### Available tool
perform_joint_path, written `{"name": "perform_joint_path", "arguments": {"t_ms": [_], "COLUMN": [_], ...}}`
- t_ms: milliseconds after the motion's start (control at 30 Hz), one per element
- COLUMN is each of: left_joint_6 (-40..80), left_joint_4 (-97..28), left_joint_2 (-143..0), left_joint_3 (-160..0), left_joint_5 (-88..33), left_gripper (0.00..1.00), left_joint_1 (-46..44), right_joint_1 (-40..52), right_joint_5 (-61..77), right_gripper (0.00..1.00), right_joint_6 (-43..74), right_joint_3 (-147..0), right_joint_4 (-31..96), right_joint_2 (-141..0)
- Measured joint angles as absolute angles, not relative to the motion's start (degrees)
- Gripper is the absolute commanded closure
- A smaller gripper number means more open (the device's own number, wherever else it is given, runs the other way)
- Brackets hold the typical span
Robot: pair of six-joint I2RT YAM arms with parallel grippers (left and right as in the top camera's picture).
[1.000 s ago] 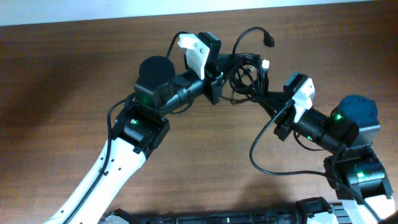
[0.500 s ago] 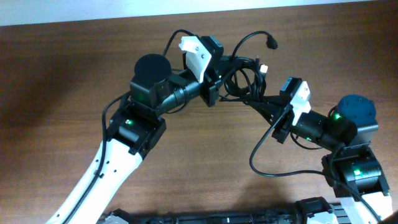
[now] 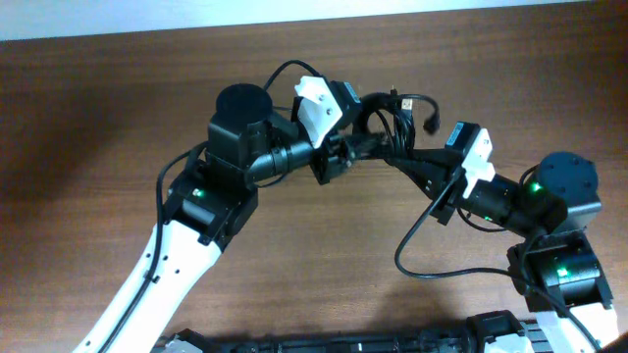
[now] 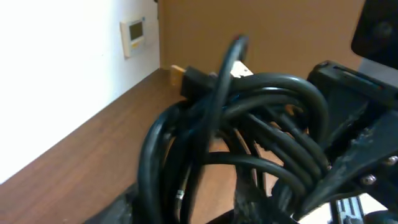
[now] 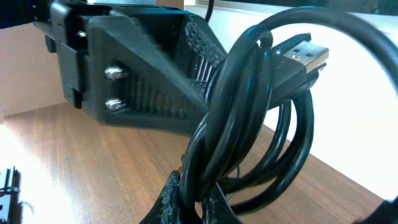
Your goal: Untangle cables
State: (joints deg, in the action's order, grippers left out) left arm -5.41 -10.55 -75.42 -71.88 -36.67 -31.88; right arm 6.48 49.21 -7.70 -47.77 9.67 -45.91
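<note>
**Overhead view: cable bundle suspended between both grippers**

1. Location of work item. The cables [image 3: 392, 120] form one tight black bundle of several overlapping loops. The bundle sits toward the far side of the table [image 3: 98, 118], right of centre, directly between the two arm ends. A black plug [image 3: 430, 125] hangs from the right edge of the bundle.

2. Right gripper [image 3: 410, 162]. It reaches in from the right and meets the bundle at its lower right edge. In the right wrist view the two fingertips [image 5: 171, 199] are clenched together on several strands, and the loops rise upward from that pinch point. A silver USB plug [image 5: 306, 56] projects from the top of the loops, pointing right.

3. Left gripper [image 3: 355, 149]. It reaches in from the left and meets the lower left edge of the bundle. In the left wrist view the loops fill the frame, close to the lens and blurred. The fingers appear only as dark shapes along the bottom edge. This pincer is partly open, not clenched on the strands; it cannot be determined whether it is moving.

4. A second connector [image 4: 186, 78] with a gold-coloured tip sits at the upper left of the loops in the left wrist view.
</note>
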Motion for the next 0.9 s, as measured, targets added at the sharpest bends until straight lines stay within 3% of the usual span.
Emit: {"name": "perform_joint_path", "arguments": {"t_ms": [33,300,333,367,400,433,467,633,733,800,833,900], "left_joint_6": [-5.8,-6.5,-6.5,-6.5,-6.5,-6.4,-6.2,-2.6,-0.8,-0.1,0.0,0.1], "left_joint_4": [-10.5,-9.2,-9.2,-9.1,-8.8,-8.2,-7.3,-4.9,-5.0,-5.9,-6.1,-6.2], "left_joint_2": [-75.4,-75.4,-75.5,-75.5,-75.5,-75.5,-75.5,-75.5,-75.5,-75.5,-75.5,-75.5], "left_joint_3": [-71.9,-71.9,-71.9,-71.9,-71.9,-71.8,-71.8,-71.8,-71.8,-71.8,-71.8,-71.8], "left_joint_5": [-36.0,-35.6,-35.6,-35.5,-35.2,-34.7,-33.9,-27.5,-23.1,-20.0,-19.2,-17.8], "left_gripper": [1.00,1.00,1.00,1.00,1.00,1.00,1.00,1.00,1.00,1.00,1.00,1.00], "left_joint_1": [-31.6,-31.4,-31.4,-31.4,-31.5,-31.6,-31.8,-32.1,-32.3,-32.3,-32.3,-32.3], "right_joint_1": [6.5,6.5,6.5,6.5,6.5,6.5,6.5,6.6,6.6,6.6,6.6,6.6], "right_joint_5": [49.4,49.4,49.5,49.5,49.5,49.7,50.1,49.8,41.3,35.9,34.6,32.8], "right_gripper": [0.96,0.96,0.90,0.61,0.44,0.39,0.01,0.01,0.01,0.40,0.54,0.49], "right_joint_6": [-7.7,-7.4,-7.4,-6.9,-6.2,-5.4,-5.1,-4.5,-4.3,-4.3,-4.6,-6.3], "right_joint_3": [-47.8,-47.8,-47.8,-47.8,-47.8,-47.8,-47.8,-47.9,-47.9,-47.9,-47.9,-47.9], "right_joint_4": [9.6,10.7,10.8,10.9,11.0,11.2,11.1,11.8,15.2,15.0,14.6,14.2], "right_joint_2": [-45.8,-45.5,-45.5,-45.5,-45.5,-45.5,-45.6,-45.6,-45.6,-45.6,-45.6,-45.6]}}
